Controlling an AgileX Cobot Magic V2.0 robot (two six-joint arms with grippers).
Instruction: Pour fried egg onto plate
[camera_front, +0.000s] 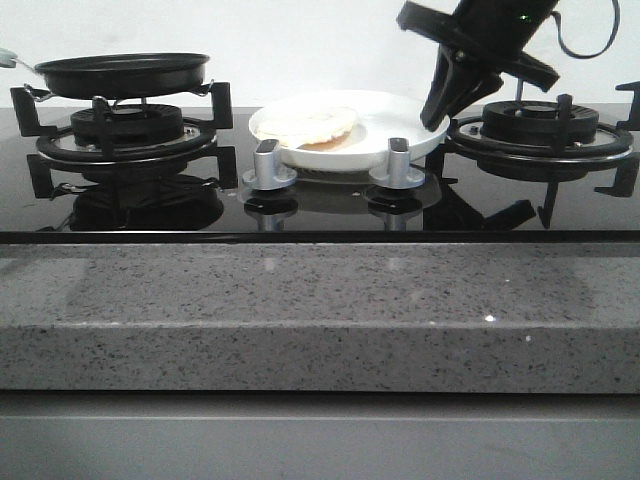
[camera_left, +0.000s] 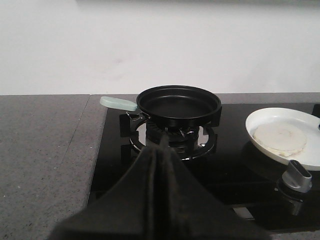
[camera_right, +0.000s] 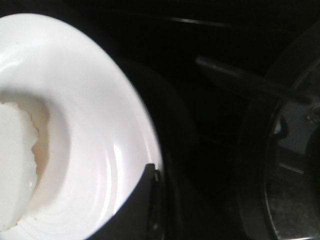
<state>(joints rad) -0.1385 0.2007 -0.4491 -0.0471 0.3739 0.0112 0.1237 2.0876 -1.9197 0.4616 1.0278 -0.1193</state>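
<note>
The fried egg (camera_front: 305, 124) lies pale side up on the left part of the white plate (camera_front: 400, 115), between the two burners. The empty black frying pan (camera_front: 120, 72) sits on the left burner. In the left wrist view my left gripper (camera_left: 162, 145) is shut and empty, short of the pan (camera_left: 179, 104), with the plate (camera_left: 300, 117) and egg (camera_left: 280, 139) off to one side. My right gripper (camera_front: 433, 122) hangs at the plate's right rim, its fingers together. The right wrist view shows that gripper (camera_right: 154, 172) at the rim of the plate (camera_right: 90, 125), with the egg (camera_right: 12, 165) at the frame edge.
Two silver knobs (camera_front: 268, 165) (camera_front: 398, 163) stand in front of the plate. The right burner grate (camera_front: 540, 125) lies under my right arm. The pan's pale green handle (camera_left: 118, 103) points away from the plate. A grey speckled counter (camera_front: 320, 310) borders the black glass hob.
</note>
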